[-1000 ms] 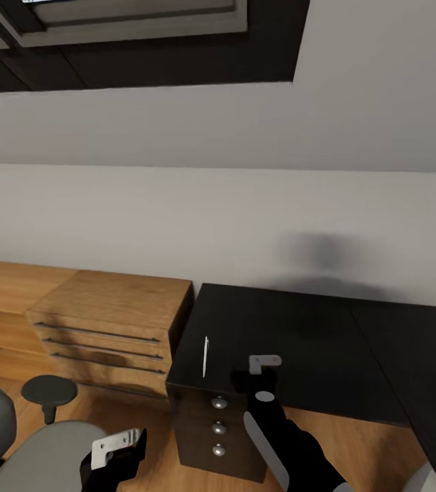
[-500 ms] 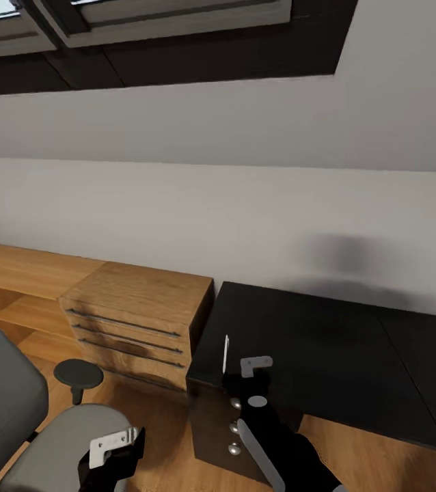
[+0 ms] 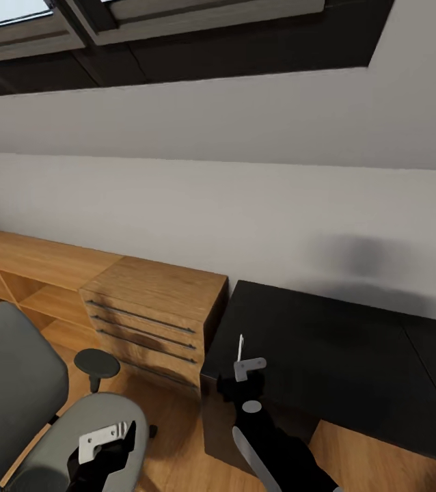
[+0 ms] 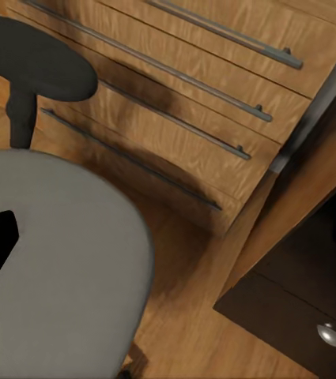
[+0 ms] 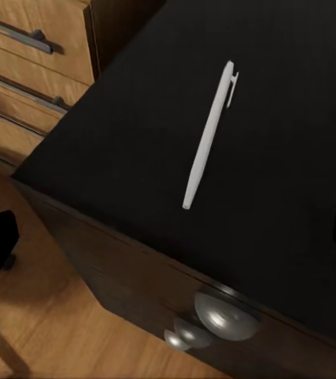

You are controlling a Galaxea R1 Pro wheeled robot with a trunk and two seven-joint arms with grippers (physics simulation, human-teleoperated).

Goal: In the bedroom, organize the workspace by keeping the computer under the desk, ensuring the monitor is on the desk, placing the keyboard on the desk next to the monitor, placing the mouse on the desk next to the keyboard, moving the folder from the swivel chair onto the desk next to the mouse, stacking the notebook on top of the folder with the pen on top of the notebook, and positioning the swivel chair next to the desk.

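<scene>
Pen (image 5: 209, 136) lying loose near the black desk (image 3: 327, 348) corner, by the wooden drawer unit (image 3: 151, 311). Right gripper (image 3: 249, 369) just short of it, fingers apparently apart, empty. Best lowered square across the slim barrel, gripped mid-length.

wall (image 3: 245, 205): pale grey | window (image 3: 177, 27): dark-framed | drawer unit (image 3: 153, 307): wood | floor (image 3: 170, 424): wood
</scene>
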